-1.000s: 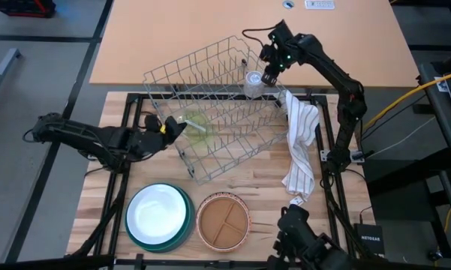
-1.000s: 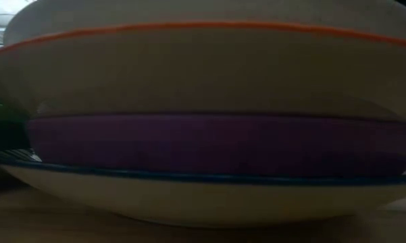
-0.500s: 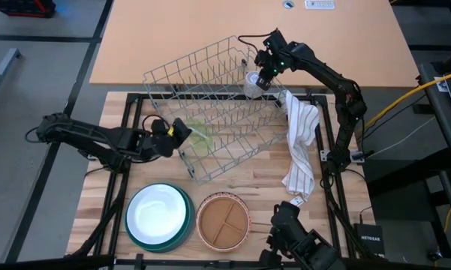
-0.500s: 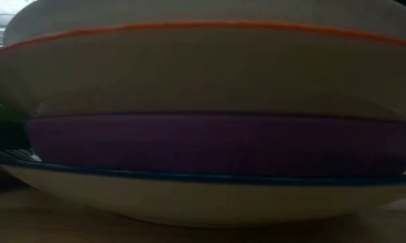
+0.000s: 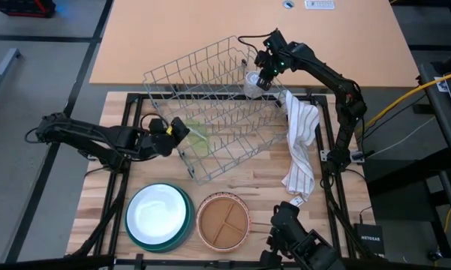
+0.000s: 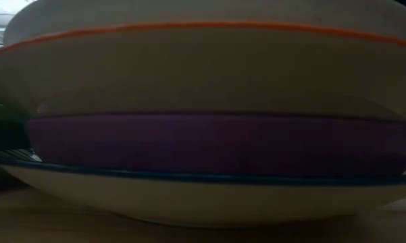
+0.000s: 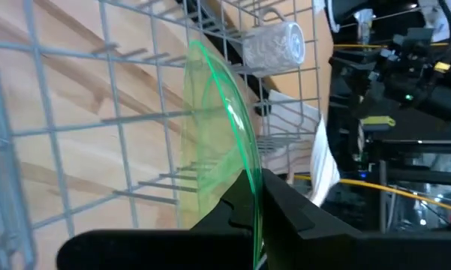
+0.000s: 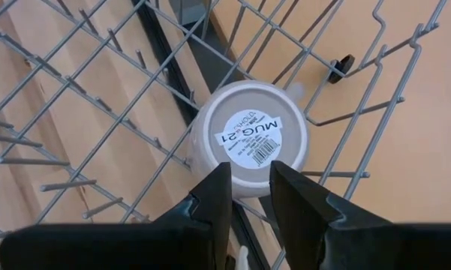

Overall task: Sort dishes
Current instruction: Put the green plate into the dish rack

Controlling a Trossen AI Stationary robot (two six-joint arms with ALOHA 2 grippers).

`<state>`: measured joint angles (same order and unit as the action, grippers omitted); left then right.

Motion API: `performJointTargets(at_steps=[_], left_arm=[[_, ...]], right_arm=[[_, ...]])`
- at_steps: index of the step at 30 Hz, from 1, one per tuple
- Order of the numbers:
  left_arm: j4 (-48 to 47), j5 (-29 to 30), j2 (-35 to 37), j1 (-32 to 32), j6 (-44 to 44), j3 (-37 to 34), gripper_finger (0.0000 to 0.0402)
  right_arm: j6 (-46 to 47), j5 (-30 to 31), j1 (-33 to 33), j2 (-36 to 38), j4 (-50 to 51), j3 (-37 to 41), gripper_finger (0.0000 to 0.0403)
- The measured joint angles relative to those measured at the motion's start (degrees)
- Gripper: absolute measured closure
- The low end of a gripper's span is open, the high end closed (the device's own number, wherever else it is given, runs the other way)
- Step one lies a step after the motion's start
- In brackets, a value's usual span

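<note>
A clear green plate (image 5: 198, 132) stands on edge among the tines of the grey wire rack (image 5: 210, 105). My left gripper (image 5: 181, 129) reaches into the rack from its left side and is shut on this plate (image 7: 210, 142). My right gripper (image 5: 264, 73) is open at the rack's far right corner, its fingers just over the base of a white mug (image 8: 249, 136) lying in the rack (image 5: 253, 81). At the near edge, a white plate tops a teal and green stack (image 5: 159, 216), and a brown divided plate (image 5: 223, 221) tops a smaller stack (image 6: 203, 135). My left gripper pinches the green plate's rim (image 7: 249, 177) between its two fingers, one finger on each face. The fingers slant down from the table's left. The plate stands upright on edge inside the rack. My right gripper's fingertips (image 8: 216, 196) overlap the mug's base edge (image 8: 248, 187); I cannot tell whether they touch it.
A white striped cloth (image 5: 300, 146) hangs over the rack's right end onto the table. The rack's wires and tines close in around both grippers. The tan surface (image 5: 210, 37) lies beyond the rack. The small stack fills the low view.
My left gripper has gone down a little, still at the green plate. My right gripper has gone a little toward the table's left, over the mug. Only the right has kept still in the last half second.
</note>
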<state>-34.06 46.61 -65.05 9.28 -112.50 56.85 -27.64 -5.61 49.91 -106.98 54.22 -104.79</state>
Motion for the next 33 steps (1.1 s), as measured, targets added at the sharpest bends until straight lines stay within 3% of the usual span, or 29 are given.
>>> performJointTargets(at_steps=[4, 11, 20, 33], left_arm=[[-4.6, 0.0, 0.0, 0.0, -1.9, 1.3, 0.0401], [-4.6, -1.2, -0.9, -1.1, -2.8, 1.3, 0.0401], [-1.9, -9.3, -5.5, -4.5, -2.8, 1.3, 0.0401], [0.6, -9.5, -5.5, -5.4, 3.5, 1.3, 0.0380]], right_arm=[[0.0, 0.0, 0.0, 0.0, 0.0, 0.0, 0.0306], [0.0, 0.0, 0.0, 0.0, 0.0, 0.0, 0.0306], [0.1, 0.0, 0.0, 0.0, -0.1, 0.0, 0.0306], [0.1, 0.0, 0.0, 0.0, 0.2, 0.0, 0.0306]])
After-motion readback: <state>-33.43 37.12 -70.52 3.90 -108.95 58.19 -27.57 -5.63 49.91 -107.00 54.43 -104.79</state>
